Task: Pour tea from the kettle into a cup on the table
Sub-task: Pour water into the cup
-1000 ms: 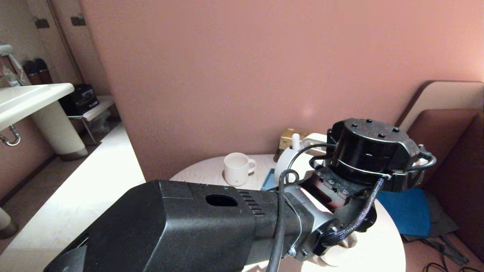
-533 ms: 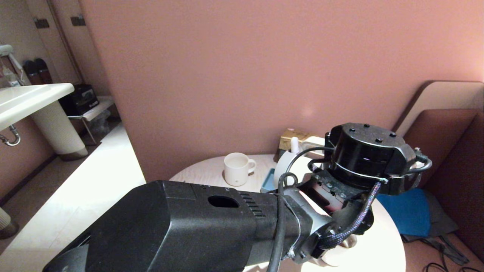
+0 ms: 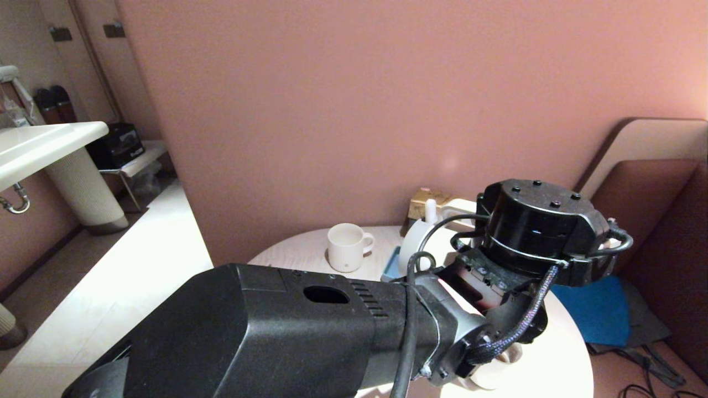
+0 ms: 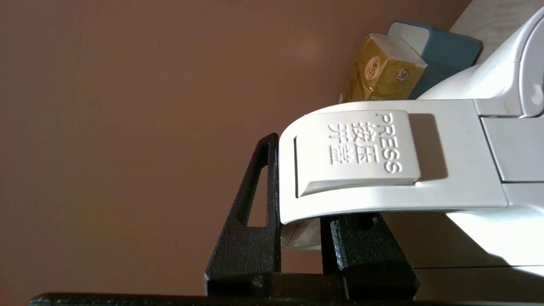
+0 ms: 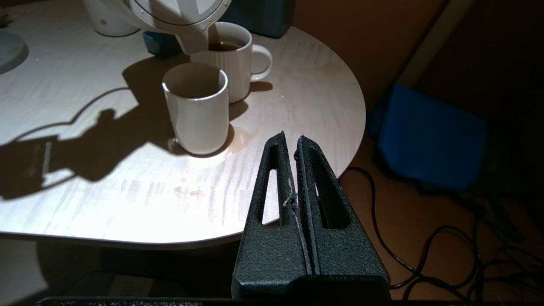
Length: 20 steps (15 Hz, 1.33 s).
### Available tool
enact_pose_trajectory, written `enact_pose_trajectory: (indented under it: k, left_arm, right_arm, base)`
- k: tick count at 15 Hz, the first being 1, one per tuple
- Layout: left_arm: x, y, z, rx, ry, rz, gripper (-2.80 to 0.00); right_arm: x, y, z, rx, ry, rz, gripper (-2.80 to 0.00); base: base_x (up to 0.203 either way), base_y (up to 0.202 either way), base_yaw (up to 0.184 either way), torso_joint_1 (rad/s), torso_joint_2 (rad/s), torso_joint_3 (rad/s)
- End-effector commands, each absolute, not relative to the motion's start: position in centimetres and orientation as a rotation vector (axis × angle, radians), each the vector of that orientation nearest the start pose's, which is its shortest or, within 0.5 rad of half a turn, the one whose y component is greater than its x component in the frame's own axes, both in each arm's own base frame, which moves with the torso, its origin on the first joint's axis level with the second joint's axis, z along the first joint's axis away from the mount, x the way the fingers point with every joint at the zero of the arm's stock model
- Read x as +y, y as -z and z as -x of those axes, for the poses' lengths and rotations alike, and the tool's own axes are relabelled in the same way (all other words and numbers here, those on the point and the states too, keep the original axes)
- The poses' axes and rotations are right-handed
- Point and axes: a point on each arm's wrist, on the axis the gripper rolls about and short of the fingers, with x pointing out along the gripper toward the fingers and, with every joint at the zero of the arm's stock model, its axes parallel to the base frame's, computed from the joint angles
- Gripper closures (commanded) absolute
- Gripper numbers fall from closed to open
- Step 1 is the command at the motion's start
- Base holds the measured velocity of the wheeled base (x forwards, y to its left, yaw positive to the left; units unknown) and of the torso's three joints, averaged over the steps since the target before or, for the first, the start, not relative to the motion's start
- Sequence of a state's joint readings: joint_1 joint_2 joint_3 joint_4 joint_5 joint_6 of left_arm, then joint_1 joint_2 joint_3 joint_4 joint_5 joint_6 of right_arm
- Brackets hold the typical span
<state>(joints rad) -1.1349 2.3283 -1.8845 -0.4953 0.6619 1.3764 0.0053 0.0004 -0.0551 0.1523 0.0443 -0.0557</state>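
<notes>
Left gripper [image 4: 299,238] has its jaws clamped on the handle of the kettle [image 4: 425,170], at centre-right of the left wrist frame; the kettle is tilted, its spout over the ribbed mug [image 5: 236,63] in the upper middle of the right wrist frame, which already has tea [image 5: 224,46] in it. The plain cup [image 5: 196,108] stands just beside that mug, at centre frame, with a wet ring on the tabletop [image 5: 106,182] at its base and a few brown spots nearer the edge. The tabletop is round, pale wood grain, hard arm shadow across the left part. Right gripper [image 5: 293,146] is off the edge, lower centre, jaws closed on nothing. Room: pink wall [image 3: 387,99], washbasin [image 3: 38,146] upper left, brown seat [image 3: 664,221] and blue cushion [image 3: 592,309] at right, cables [image 5: 467,263] on floor.
</notes>
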Motion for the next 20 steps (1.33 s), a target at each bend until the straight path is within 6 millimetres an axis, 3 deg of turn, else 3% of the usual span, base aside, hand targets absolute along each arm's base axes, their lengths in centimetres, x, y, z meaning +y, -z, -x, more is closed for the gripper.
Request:
enact_pose_trajectory:
  k: [1, 20]
  left_arm:
    - [-44.22, -21.56, -22.12, -0.356, 0.365, -1.329, 0.0]
    - [-43.53, -21.47, -21.79, -0.343, 0.378, -1.329, 0.0]
  right_arm:
    - [0.08, -7.5, 2.78, 0.097, -0.053, 0.055, 0.0]
    - [0.08, -7.5, 2.78, 0.097, -0.053, 0.055, 0.0]
  base:
    - [0.0, 0.0, 0.0, 0.0, 0.0, 0.0]
    - [0.0, 0.0, 0.0, 0.0, 0.0, 0.0]
